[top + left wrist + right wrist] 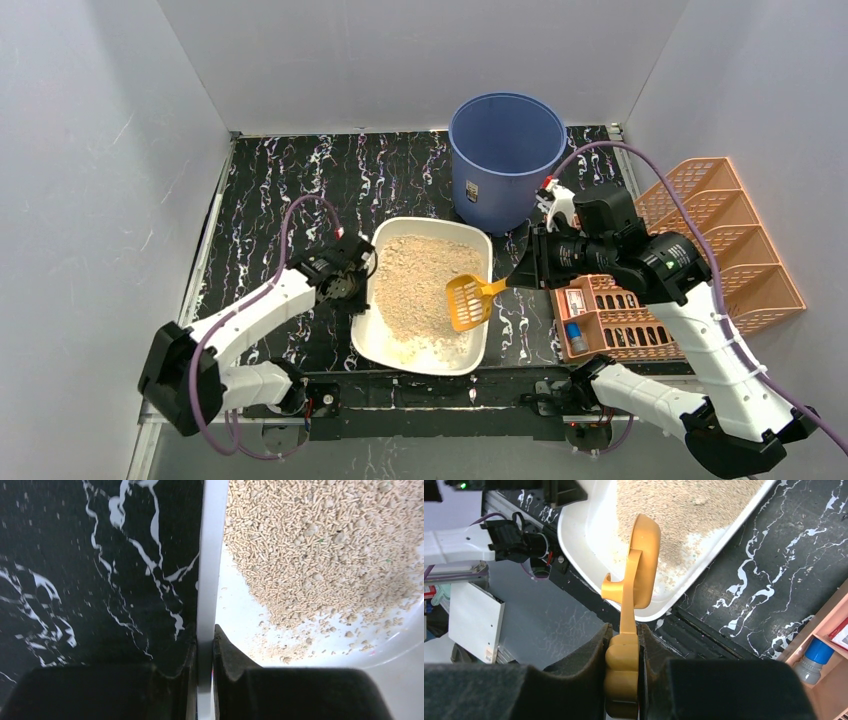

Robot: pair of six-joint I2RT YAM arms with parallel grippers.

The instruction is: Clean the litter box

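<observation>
Top external, litter box point(378, 338) on black marbled tabletop point(290, 190), white walls point(400, 60)

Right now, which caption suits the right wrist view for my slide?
Right gripper holding a yellow litter scoop over the litter box.

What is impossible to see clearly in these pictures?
Scoop contents: too small in top view; edge-on in right wrist view.
Rack item labels: too small in top and right wrist views.
Litter box far end: cut off by left wrist view's edge.
</observation>
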